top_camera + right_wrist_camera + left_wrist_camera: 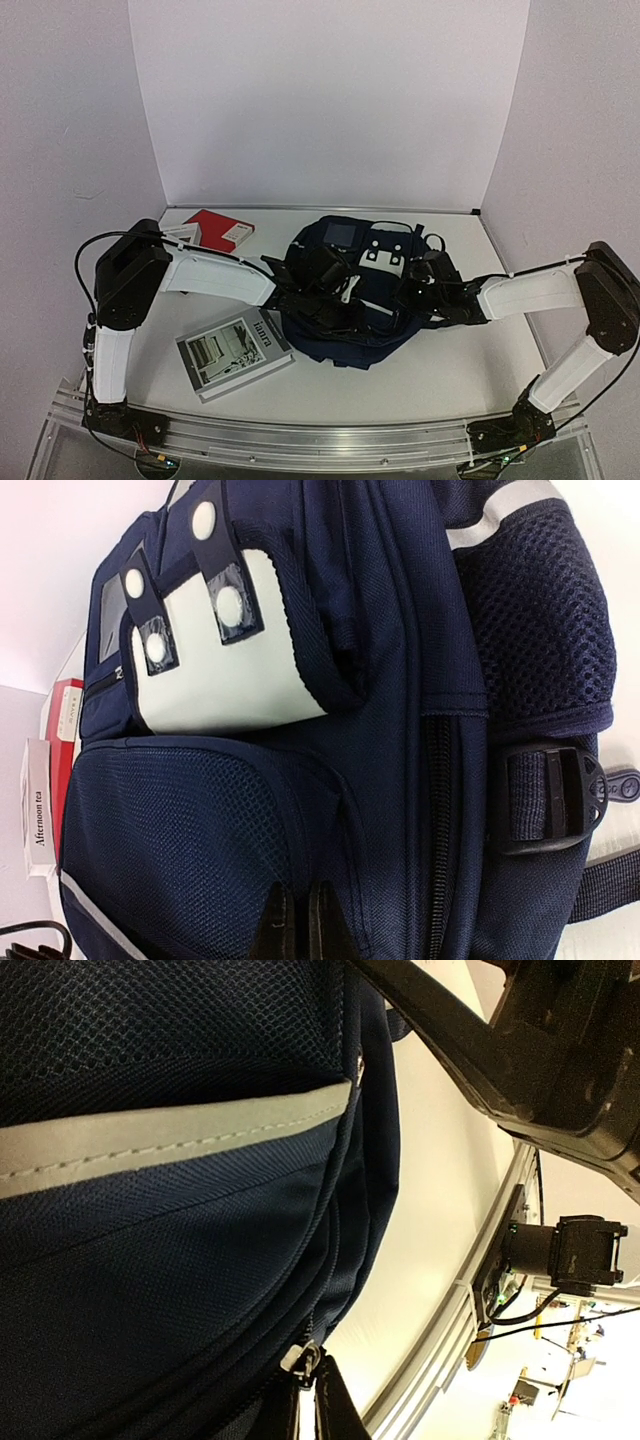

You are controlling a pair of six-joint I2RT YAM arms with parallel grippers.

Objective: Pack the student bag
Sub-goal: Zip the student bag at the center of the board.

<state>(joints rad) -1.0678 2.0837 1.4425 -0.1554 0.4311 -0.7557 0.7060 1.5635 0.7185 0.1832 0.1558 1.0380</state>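
**Tool and Bag Status: Both Tools Closed at the Student Bag**

We find the left tool (314, 1392) with its jaws together and its tips at the zipper pull (304, 1359) on the student bag (350, 338). We cannot tell whether the pull itself is gripped. Past the tips in the left wrist view, a grey reflective stripe (170, 1142) crosses the navy fabric.

We find the right tool (297, 908) with its jaws drawn together and its tips set against the mesh pocket (190, 820) on the bag's front. We cannot tell whether any fabric is pinched. Beyond the pocket sits a white panel (235, 670) carrying dark snap tabs (225, 575). To one side there is a black strap buckle (545, 800).

In the top view, the student bag lies in the middle of the tabletop (450, 375), between the two tools. A grey-covered book (235, 352) lies at the near left, just beside the bag's edge. A red book (222, 228) lies at the far left, apart from the bag. A white book (38, 805) titled "Afternoon tea" lies beside it.
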